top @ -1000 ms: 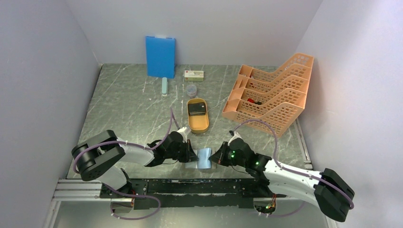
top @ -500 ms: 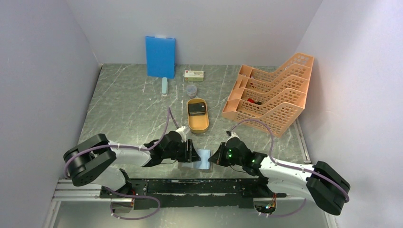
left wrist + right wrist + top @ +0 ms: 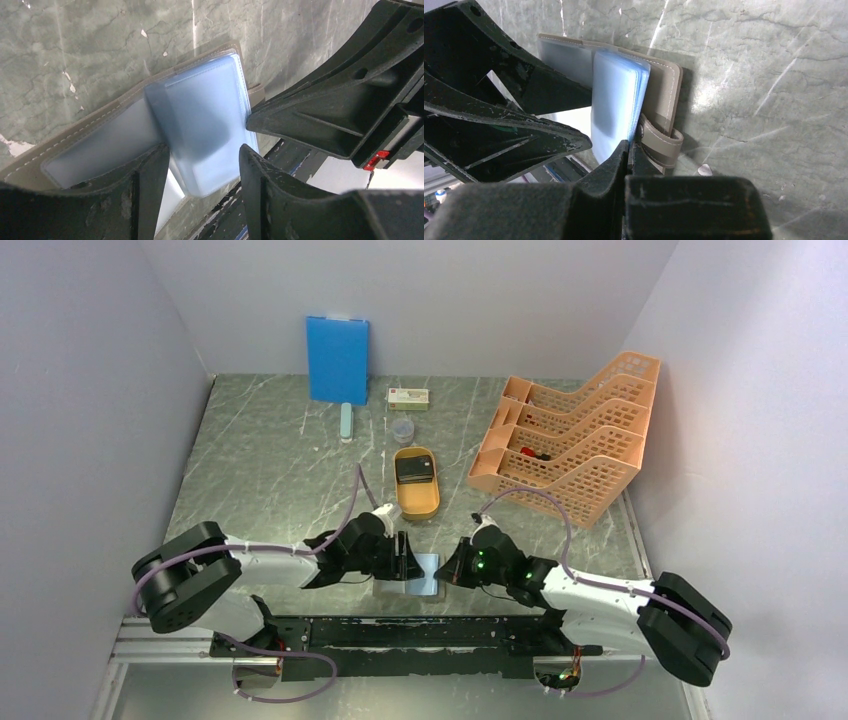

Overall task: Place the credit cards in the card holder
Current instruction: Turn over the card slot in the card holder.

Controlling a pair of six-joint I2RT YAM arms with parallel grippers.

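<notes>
At the near edge of the counter [image 3: 280, 470], at 6 o'clock, the card holder [image 3: 425, 576] lies open, its pale blue sleeves fanned up and its far left corner hidden under black fingers. The left pincer [image 3: 200, 152], at its 9 o'clock, is open, one finger on either side of the sleeves. The right pincer [image 3: 628, 146], at its 3 o'clock, is closed at the sleeves' edge by the snap strap; whether it pinches a sleeve cannot be told. At the holder's 12 o'clock, the credit cards [image 3: 414, 469] lie as a dark stack in an orange tray [image 3: 418, 504], their number unclear.
</notes>
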